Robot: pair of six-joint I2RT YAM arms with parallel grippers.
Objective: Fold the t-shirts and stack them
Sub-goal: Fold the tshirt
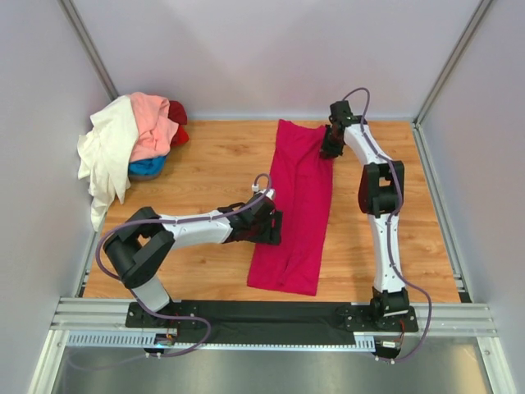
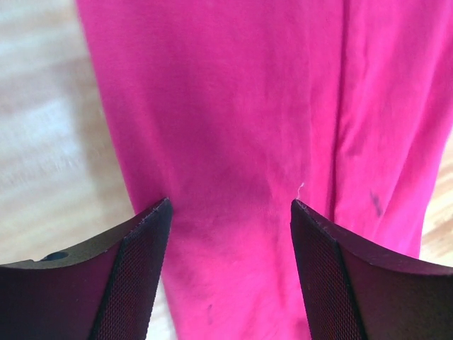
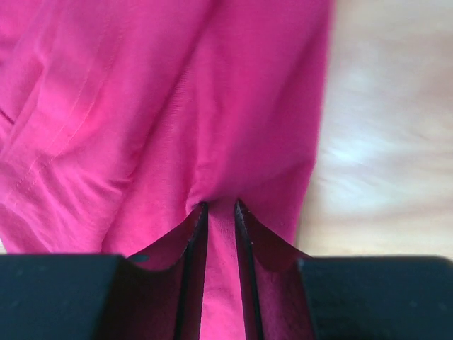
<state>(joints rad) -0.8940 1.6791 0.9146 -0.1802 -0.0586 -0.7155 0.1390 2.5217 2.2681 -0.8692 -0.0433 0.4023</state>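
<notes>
on the wooden tabletop [image 1: 213,164], the long magenta-pink cloth t-shirt [image 1: 295,205] lies folded into a strip. right gripper [image 3: 219,212] is pinched on its far right edge; left gripper [image 2: 230,205] is spread wide at the left edge, gripping nothing. risk imo: a one-sided pull could drag it crooked and undo the fold. the heap of cream, salmon, blue and red cloth shirts [image 1: 135,144] sits in a bin far left.

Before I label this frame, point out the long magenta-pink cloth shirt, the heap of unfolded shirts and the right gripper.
long magenta-pink cloth shirt [image 1: 294,222]: top external view, strip's middle.
heap of unfolded shirts [image 1: 149,127]: top external view, salmon layer.
right gripper [image 3: 219,209]: right wrist view, between shut fingertips.
</notes>
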